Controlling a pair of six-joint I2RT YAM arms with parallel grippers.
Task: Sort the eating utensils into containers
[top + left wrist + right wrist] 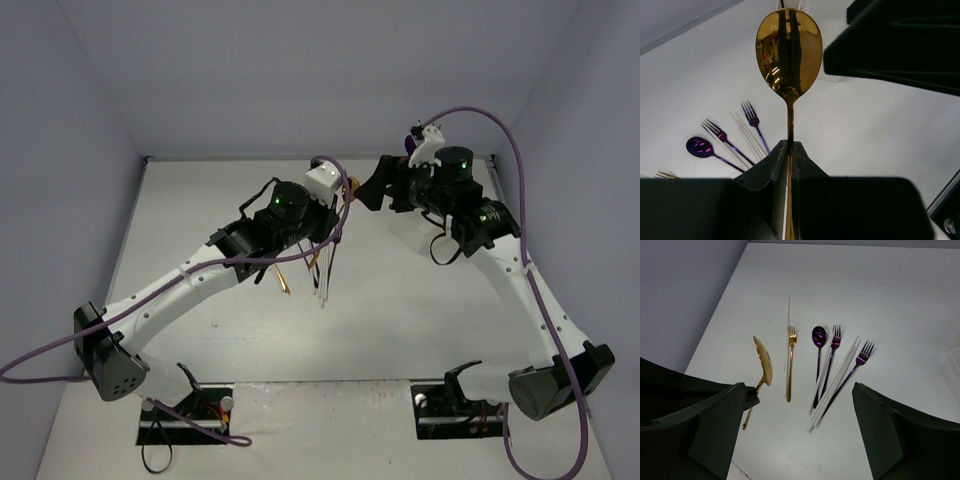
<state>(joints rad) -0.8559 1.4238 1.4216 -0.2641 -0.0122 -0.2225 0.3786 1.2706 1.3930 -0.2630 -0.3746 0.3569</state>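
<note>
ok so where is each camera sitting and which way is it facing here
Top external: above and behind the bases, looking down on the table; both arms in view.
Left wrist: on the left arm, looking along the left gripper, shut on the gold spoon.
Right wrist: looking down between the fingers of the open right gripper at the utensils lying there.
Shared: both wrist views show the gold spoon and the purple spoon.

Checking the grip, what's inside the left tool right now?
The gold spoon: the left tool pinches its handle, bowl sticking out clear. The stretch of handle between the fingers is mostly covered.
</note>
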